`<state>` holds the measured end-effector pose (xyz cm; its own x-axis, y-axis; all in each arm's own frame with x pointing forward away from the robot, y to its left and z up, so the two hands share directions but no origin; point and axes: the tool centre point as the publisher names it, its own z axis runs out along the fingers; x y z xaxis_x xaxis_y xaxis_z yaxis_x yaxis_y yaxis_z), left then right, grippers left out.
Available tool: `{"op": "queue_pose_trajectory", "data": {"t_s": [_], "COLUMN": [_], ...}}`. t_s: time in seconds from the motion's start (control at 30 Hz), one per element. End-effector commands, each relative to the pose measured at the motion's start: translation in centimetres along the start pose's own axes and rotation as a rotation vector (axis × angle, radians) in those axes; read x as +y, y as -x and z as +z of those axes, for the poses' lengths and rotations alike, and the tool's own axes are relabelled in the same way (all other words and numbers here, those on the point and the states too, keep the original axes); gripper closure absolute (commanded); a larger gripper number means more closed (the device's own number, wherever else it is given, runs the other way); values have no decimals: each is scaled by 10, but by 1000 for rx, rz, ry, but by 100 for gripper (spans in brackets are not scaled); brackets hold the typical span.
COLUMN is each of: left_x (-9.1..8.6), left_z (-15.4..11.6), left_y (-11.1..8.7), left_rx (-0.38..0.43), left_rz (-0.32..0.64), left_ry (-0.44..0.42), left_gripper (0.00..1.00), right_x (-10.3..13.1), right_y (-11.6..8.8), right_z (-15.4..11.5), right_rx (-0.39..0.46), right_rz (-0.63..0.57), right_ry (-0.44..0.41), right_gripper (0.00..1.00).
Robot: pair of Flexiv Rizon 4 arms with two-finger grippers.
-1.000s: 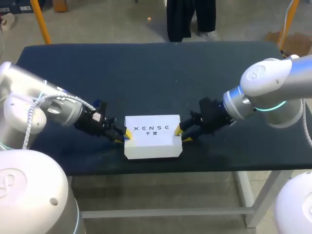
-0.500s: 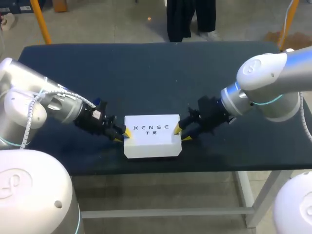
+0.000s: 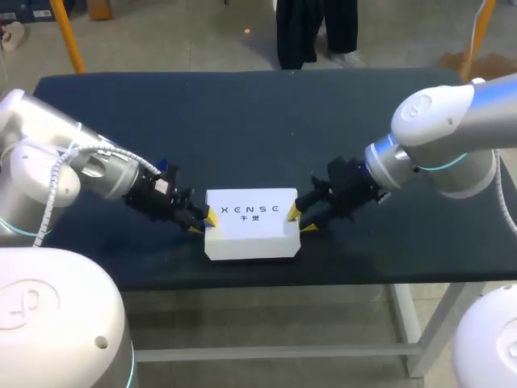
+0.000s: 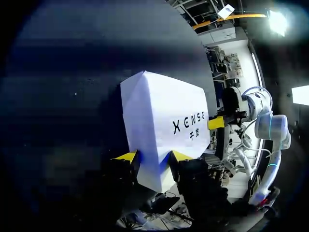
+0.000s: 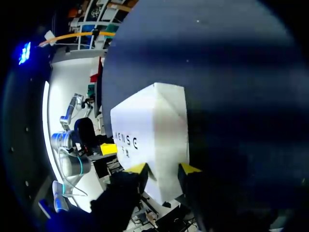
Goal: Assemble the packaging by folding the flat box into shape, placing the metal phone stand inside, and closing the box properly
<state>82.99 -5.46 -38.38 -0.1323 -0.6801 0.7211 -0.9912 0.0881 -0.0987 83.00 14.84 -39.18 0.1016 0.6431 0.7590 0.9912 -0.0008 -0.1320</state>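
Two arms reach in low: my left arm [image 3: 97, 170] and right arm [image 3: 436, 129] slant inward. One white box [image 3: 252, 230], closed, sits near the front edge of the dark worktop [image 3: 242, 129]. My left fingers [image 3: 208, 217] pinch its left end, my right fingers [image 3: 295, 212] its right end.

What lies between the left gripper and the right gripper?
Only the white box, with the left gripper at one end and the right gripper at the other; the head view shows this.

Left claw [image 3: 203, 223] clamped, right claw [image 3: 301, 221] clamped
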Motion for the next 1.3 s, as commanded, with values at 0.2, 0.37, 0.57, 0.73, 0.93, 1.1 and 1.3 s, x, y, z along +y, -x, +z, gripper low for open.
{"op": "queue_pose_trajectory", "data": {"t_s": [0.2,0.37,0.57,0.73,0.93,1.1,1.3], "left_x": [0,0,0,0,0,0,-1], "left_z": [4,4,4,4,4,4,5], "left_y": [-4,-4,-4,-4,-4,-4,-4], "left_rx": [-7,-7,-7,-7,-7,-7,-8], "left_rz": [-1,-1,-1,-1,-1,-1,0], "left_ry": [0,0,0,0,0,0,4], "left_gripper": [58,53,54,57,60,59,59], "right_x": [3,3,3,3,3,3,3], "right_y": [0,0,0,0,0,0,0], "right_z": [3,3,3,3,3,3,3], "right_rx": [11,11,11,11,11,11,11], "right_rz": [-2,-2,-2,-2,-2,-2,-2], "right_ry": [-2,-2,-2,-2,-2,-2,-2], "right_gripper": [57,58,59,60,62,63,61]}}
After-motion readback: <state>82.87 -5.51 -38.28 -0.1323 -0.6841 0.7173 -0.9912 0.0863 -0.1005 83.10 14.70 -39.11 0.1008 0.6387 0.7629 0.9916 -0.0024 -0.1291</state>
